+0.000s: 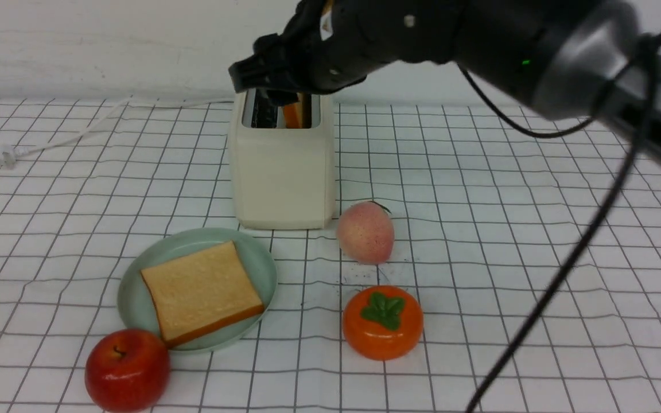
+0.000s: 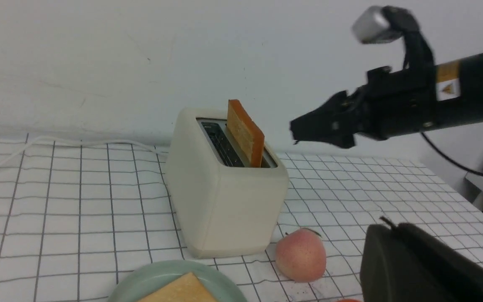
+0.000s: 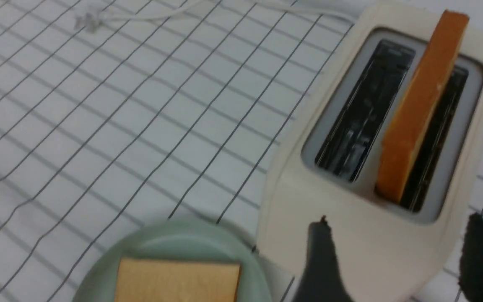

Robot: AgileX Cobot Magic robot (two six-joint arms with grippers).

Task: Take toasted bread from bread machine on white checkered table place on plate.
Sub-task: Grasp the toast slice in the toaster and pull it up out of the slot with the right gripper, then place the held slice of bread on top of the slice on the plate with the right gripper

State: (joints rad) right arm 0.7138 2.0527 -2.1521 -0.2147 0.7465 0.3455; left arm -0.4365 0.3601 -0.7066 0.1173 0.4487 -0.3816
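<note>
right wrist view: toasted bread (image 3: 421, 105) upright on edge, lengthwise in bread machine (image 3: 350, 226); right tool (image 3: 400, 235) spread

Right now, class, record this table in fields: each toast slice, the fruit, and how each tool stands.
Flat toast: lying on the green plate
Upright toast: standing in the toaster, right slot; left slot empty
Fruit: apple by the plate; peach and persimmon right of it
Right tool: open, empty, up near the toaster's top
Left tool: shut, holding nothing
</note>
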